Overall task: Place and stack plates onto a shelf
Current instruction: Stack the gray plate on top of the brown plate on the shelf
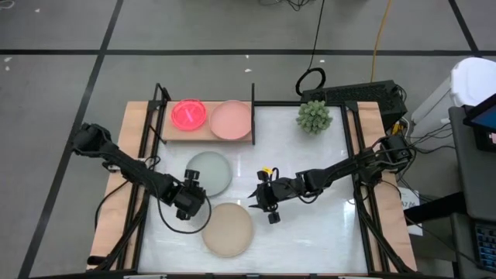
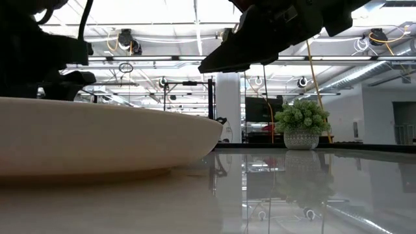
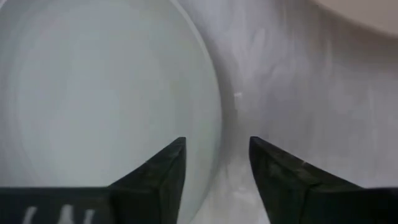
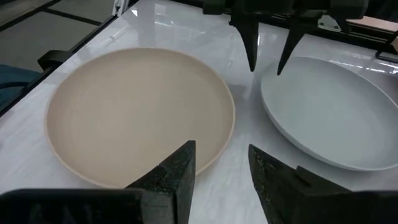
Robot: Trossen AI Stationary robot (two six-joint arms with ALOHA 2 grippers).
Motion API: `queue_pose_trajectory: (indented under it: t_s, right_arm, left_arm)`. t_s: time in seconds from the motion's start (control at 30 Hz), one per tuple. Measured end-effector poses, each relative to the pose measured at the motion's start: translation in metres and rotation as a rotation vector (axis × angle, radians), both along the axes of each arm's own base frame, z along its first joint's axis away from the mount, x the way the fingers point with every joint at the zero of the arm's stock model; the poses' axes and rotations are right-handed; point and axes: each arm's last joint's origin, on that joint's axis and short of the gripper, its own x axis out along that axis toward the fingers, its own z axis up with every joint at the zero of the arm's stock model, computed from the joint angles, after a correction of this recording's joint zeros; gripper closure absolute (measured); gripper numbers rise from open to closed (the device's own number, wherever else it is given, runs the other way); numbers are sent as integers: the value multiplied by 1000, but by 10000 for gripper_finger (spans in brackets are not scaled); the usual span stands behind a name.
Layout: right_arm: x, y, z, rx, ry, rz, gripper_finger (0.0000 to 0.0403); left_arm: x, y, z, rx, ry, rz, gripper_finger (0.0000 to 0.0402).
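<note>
A grey-green plate (image 1: 211, 170) lies flat on the white table, and a beige plate (image 1: 228, 229) lies nearer the front edge. On the shelf (image 1: 204, 136) at the far left rest a neon pink plate (image 1: 189, 115) and a pale pink plate (image 1: 231, 120). My left gripper (image 3: 216, 146) points steeply down, open, over the grey-green plate's near-left rim (image 3: 217, 118): one finger stands over the plate's inside, the other over the table. My right gripper (image 4: 219, 152) hangs open above the table, right of the beige plate (image 4: 137, 112), with nothing between its fingers.
A spiky green plant (image 1: 314, 116) in a pot stands at the far right of the table. Black uprights (image 1: 253, 101) rise at the shelf's ends. The two arms' grippers are apart, with the right one over the bare table to the right of the two plates.
</note>
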Motion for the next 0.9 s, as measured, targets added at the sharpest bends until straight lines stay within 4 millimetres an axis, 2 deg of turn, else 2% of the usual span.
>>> queue_pose_trajectory:
  t_s: [0.17,0.37,0.5,0.67,0.9]
  right_arm:
    - [0,0,0,-4,0,2,273]
    - [0,0,0,-4,1,2,273]
    - [0,0,0,-4,2,2,273]
    - [0,0,0,-10,2,4,273]
    - [-1,0,-1,-16,15,4,273]
  left_arm:
    - [1,0,-6,13,18,-7,271]
    - [-4,3,-19,42,0,-20,300]
    - [-4,4,-18,83,-25,-20,325]
    - [-3,4,-18,106,-32,-76,385]
    - [4,2,-10,144,-44,-144,389]
